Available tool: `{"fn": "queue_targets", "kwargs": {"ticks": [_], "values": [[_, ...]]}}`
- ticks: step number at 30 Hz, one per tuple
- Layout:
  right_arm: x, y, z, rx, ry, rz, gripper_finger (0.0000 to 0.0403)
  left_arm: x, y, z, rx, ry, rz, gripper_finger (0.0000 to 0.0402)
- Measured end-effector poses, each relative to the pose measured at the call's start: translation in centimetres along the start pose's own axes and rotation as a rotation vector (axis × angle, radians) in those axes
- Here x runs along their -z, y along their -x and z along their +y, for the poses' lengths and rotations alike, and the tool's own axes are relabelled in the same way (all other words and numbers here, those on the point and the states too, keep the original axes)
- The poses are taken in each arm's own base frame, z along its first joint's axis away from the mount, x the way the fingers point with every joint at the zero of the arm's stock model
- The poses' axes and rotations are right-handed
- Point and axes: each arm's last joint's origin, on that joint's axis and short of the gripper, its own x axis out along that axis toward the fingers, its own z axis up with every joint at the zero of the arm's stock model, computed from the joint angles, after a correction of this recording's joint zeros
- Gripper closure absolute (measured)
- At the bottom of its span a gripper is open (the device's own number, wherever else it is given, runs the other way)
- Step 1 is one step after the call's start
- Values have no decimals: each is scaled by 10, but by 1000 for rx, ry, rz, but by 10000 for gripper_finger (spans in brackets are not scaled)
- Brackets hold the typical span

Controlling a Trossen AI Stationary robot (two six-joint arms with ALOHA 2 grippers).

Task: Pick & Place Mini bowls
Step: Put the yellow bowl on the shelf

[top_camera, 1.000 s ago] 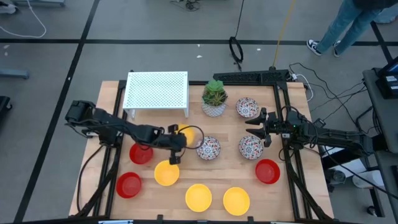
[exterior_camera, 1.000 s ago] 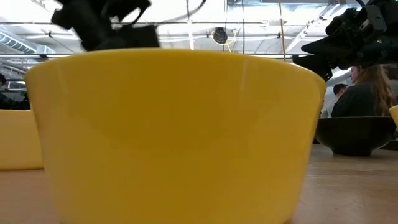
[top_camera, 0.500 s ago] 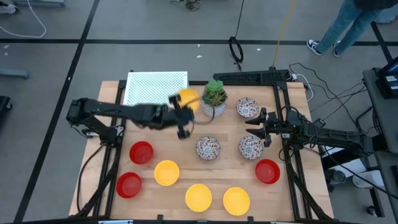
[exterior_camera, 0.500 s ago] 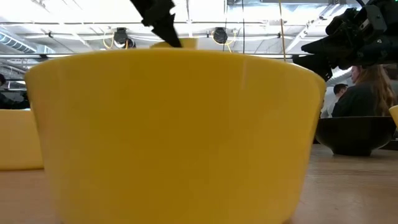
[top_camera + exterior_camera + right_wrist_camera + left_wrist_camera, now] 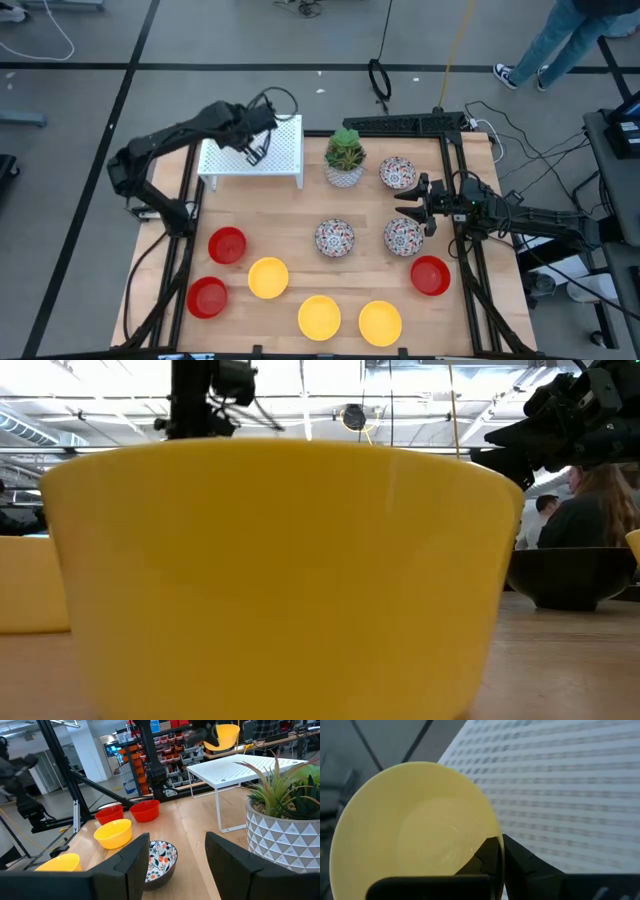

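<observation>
My left gripper point(image 5: 255, 148) hangs over the white perforated rack point(image 5: 252, 145) at the table's far left, shut on a plain yellow mini bowl point(image 5: 415, 827). From the right wrist view this bowl point(image 5: 227, 735) floats above the rack top. My right gripper point(image 5: 420, 207) waits open at the right, between two floral bowls point(image 5: 398, 173) point(image 5: 404, 237). A third floral bowl point(image 5: 334, 238), three yellow bowls point(image 5: 268, 278) point(image 5: 319, 317) point(image 5: 380, 322) and three red bowls point(image 5: 227, 245) point(image 5: 207, 297) point(image 5: 430, 275) stand on their bases on the table. My left gripper pinches the yellow bowl's rim point(image 5: 499, 831), one finger point(image 5: 487, 860) inside the bowl and one point(image 5: 522, 865) outside its wall. It comes from above. The bowl hangs below the fingers, lifted clear above the rack top.
A white pot with a green plant point(image 5: 344, 158) stands just right of the rack. In the low view a yellow bowl point(image 5: 280, 570) fills the foreground, hiding most of the table. A black frame point(image 5: 455, 140) borders the table's right side. A person's legs point(image 5: 560, 40) pass beyond the far edge.
My left gripper has lifted the yellow bowl off the middle of the table. It carried it up and toward the far left, past the plant, until it came over the rack. The right arm has kept still.
</observation>
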Motion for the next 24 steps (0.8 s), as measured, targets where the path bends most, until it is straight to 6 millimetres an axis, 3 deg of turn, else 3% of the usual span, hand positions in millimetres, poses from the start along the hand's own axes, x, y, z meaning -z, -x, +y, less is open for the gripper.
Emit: {"fn": "queue_targets", "kwargs": {"ticks": [8, 17, 24], "values": [[0, 0, 0, 0, 0, 0, 220, -7, -30, 30, 97, 147, 40, 389], [0, 0, 0, 0, 0, 0, 220, -5, -50, 38, 104, 199, 63, 387], [0, 0, 0, 0, 0, 0, 220, -7, -53, 40, 141, 221, 53, 391]]}}
